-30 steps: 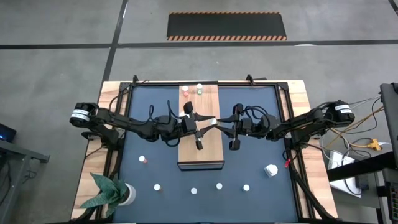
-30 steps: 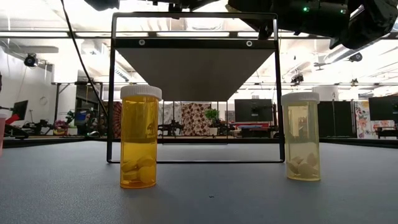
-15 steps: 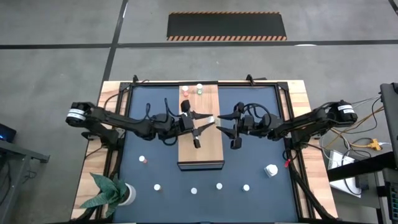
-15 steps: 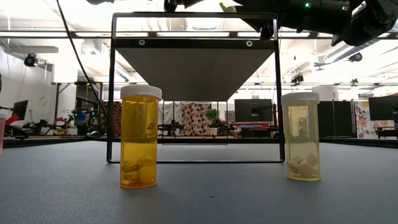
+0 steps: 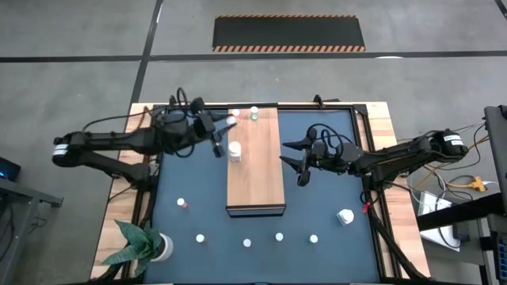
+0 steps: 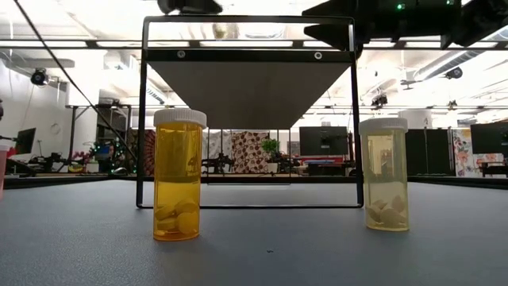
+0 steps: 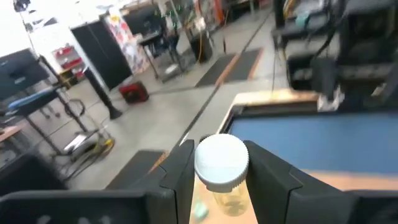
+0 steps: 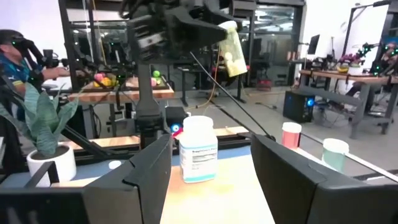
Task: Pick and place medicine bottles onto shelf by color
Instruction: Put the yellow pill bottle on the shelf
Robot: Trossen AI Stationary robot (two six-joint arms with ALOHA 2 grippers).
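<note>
High view: left end effector (image 5: 224, 127) grips a white-capped yellowish bottle (image 7: 222, 172) over the light-brown wooden shelf's (image 5: 255, 174) far end, right end effector (image 5: 296, 161) open beside it; lower slowly, release upright among matching caps.

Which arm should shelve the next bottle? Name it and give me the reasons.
Left. Its end effector is shut on a yellowish bottle, raised by the shelf's far end. The right end effector is open and empty beside the shelf, with the loose bottles farther off.
</note>
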